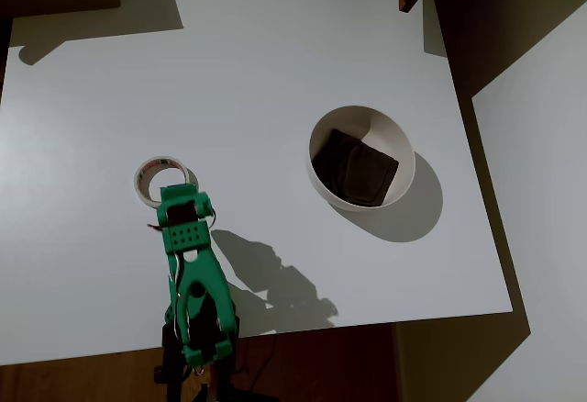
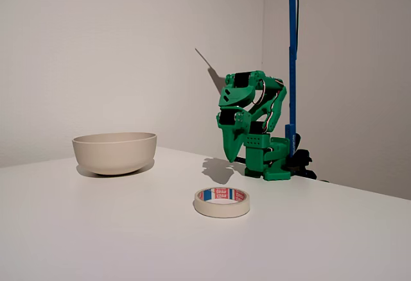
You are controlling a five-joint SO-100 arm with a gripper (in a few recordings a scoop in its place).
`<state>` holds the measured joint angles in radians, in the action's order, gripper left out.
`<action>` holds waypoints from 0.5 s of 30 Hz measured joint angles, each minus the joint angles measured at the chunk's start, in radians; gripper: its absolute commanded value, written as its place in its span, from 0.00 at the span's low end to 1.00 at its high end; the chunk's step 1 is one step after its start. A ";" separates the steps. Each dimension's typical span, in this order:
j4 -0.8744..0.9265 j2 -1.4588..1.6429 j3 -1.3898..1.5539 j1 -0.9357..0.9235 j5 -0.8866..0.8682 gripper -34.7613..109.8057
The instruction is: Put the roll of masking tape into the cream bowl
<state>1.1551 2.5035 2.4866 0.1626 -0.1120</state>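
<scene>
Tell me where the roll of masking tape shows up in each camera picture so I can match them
Overhead view: the roll of masking tape lies flat left of centre on the white table, at the tip of the green arm.
Fixed view: the roll lies flat in the lower middle, in front of the arm.
Shared landmark: the cream bowl, right of the roll overhead, left of it in the fixed view.

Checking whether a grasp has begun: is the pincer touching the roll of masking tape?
Apart. The fixed view shows the pincer hanging above the table behind the roll of masking tape, with bare tabletop between them.
</scene>
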 measured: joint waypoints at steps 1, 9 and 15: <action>-0.005 -0.044 -0.023 0.008 -0.005 0.18; -0.061 -0.252 -0.071 0.078 -0.060 0.32; -0.087 -0.295 -0.074 0.097 -0.075 0.32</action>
<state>1.0677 2.2089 2.4130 0.2592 -0.1871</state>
